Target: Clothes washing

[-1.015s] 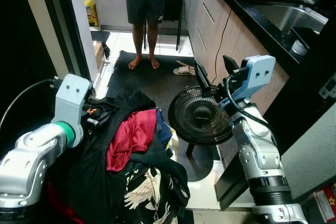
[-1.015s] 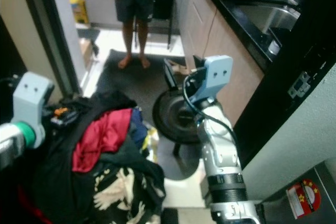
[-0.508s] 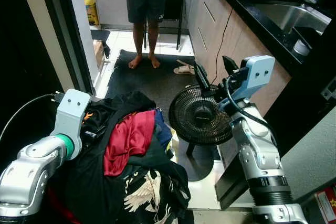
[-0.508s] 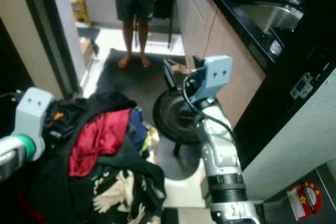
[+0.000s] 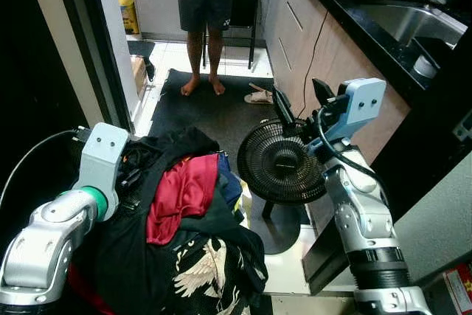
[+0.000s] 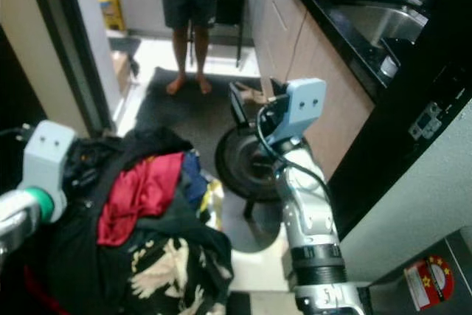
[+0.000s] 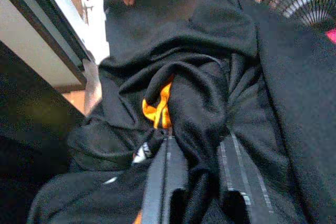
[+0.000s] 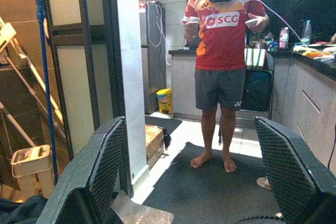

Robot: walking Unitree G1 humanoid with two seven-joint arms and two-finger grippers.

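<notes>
- The clothes [image 5: 184, 234] sit in a heaped pile low in front of the robot, on its left half; a red garment [image 5: 181, 197] lies on top, black cloth around it, and a bird-print piece [image 5: 203, 271] nearest the robot.
- The left gripper [image 7: 197, 182] is in the pile at its left edge. In the left wrist view a fold of black cloth [image 7: 199, 114] with an orange strip [image 7: 160, 106] runs down between the two black fingers [image 7: 165, 182], which stand close on either side of it, so the gripper appears to be pinching that fold.
- The right gripper [image 8: 205, 177] is raised and apart from the pile, above the floor fan [image 5: 280, 164] that stands just right of the clothes. Its fingers are spread wide with nothing between them, pointing across the kitchen toward a person [image 5: 205, 5] standing on the dark mat [image 5: 214, 112].
- The relation that matters: the pile lies down and to the left of the right gripper, with the fan between, while the left gripper is already touching it. The left arm is clearly the nearer one.
- The heap's long axis seems to run from the robot outward toward the mat, so lifting by one fold at the side will probably drag the rest unevenly.
- No washing machine can be made out here; which way the load must travel cannot be told.
</notes>
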